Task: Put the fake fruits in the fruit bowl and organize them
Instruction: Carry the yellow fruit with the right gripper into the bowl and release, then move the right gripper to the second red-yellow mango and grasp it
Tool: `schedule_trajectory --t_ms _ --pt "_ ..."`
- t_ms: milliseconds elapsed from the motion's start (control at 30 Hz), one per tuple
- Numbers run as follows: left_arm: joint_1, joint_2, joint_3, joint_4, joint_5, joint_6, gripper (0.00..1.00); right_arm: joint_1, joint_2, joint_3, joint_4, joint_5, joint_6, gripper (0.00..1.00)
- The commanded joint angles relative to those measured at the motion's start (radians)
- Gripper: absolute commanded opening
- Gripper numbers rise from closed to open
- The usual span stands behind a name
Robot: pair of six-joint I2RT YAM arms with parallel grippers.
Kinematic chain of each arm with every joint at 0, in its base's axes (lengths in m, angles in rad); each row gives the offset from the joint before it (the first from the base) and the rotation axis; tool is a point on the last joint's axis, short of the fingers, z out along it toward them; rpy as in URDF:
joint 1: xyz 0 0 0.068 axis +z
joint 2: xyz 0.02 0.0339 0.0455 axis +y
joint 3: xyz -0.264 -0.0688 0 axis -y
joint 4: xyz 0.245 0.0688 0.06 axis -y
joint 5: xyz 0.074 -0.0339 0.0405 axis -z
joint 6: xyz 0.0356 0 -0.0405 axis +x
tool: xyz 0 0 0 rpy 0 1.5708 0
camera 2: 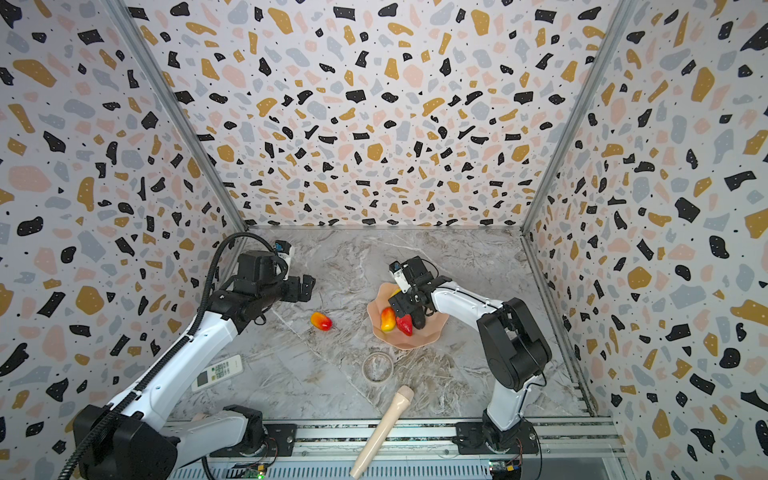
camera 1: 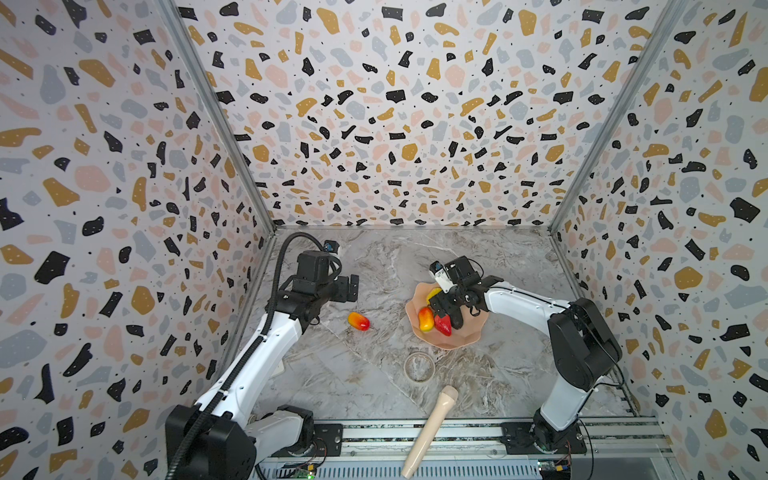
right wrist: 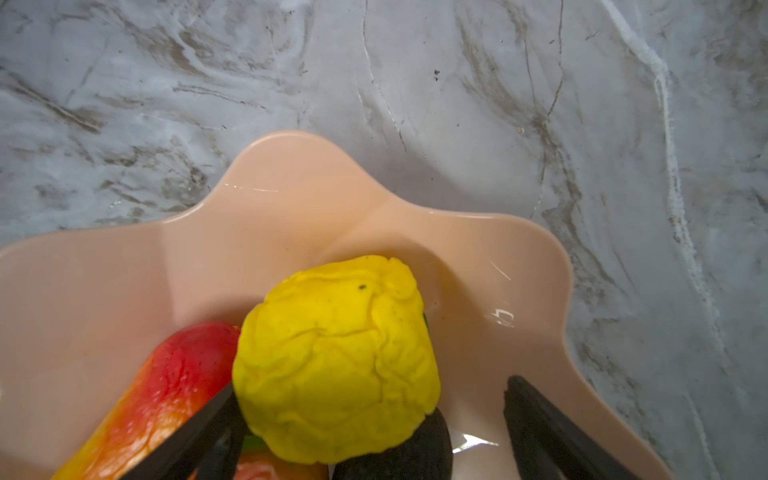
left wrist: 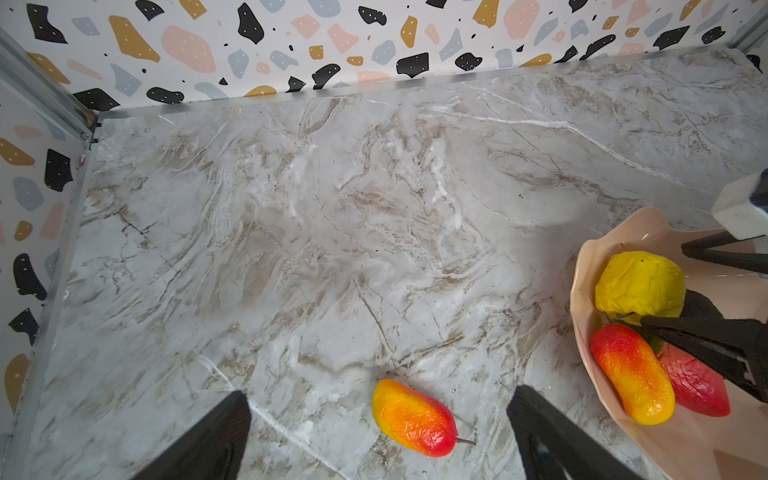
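Observation:
The peach-pink fruit bowl point(camera 1: 461, 340) with a wavy rim sits right of the table's middle. In it lie a yellow lemon point(right wrist: 336, 361), a red-orange mango point(camera 1: 426, 319), a red strawberry point(camera 1: 444, 325) and a dark avocado point(right wrist: 399, 455). The lemon rests on top of the avocado. My right gripper point(right wrist: 372, 409) hangs open over the bowl. The lemon lies between its fingers, clear of one finger point(right wrist: 536, 419). A second mango point(camera 1: 358, 321) lies on the marble left of the bowl. My left gripper point(left wrist: 380, 415) hovers open above this mango point(left wrist: 411, 417), not touching it.
A clear glass ring dish point(camera 1: 419, 366) stands in front of the bowl. A long beige stick point(camera 1: 430, 430) lies across the front rail. A white remote control point(camera 2: 217, 372) rests beside the left arm. Patterned walls close in three sides.

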Motion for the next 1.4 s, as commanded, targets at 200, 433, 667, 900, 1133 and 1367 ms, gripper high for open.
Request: schedule_trajectory --t_ms 200,433,667,900,1133,1367 --pt "0.0 -0.022 -0.019 0.032 0.008 0.015 1.0 0.09 -0.123 0.055 0.003 -0.037 -0.076 0.99" --pt "0.0 -0.037 -0.019 0.02 -0.007 0.012 1.0 0.201 -0.043 0.103 0.102 -0.142 -0.104 0.99" --pt "0.0 -0.048 -0.028 0.01 -0.02 0.012 1.0 0.273 0.101 0.179 0.16 -0.197 -0.104 0.99" --pt "0.0 -0.044 -0.045 0.025 -0.023 0.013 1.0 0.307 0.2 0.226 0.211 -0.208 -0.095 0.99" --pt "0.0 -0.035 -0.041 0.03 -0.022 0.016 1.0 0.322 0.27 0.266 0.232 -0.217 -0.086 1.0" --pt "0.0 -0.036 -0.045 0.029 -0.021 0.018 1.0 0.336 0.312 0.303 0.248 -0.28 -0.093 0.98"
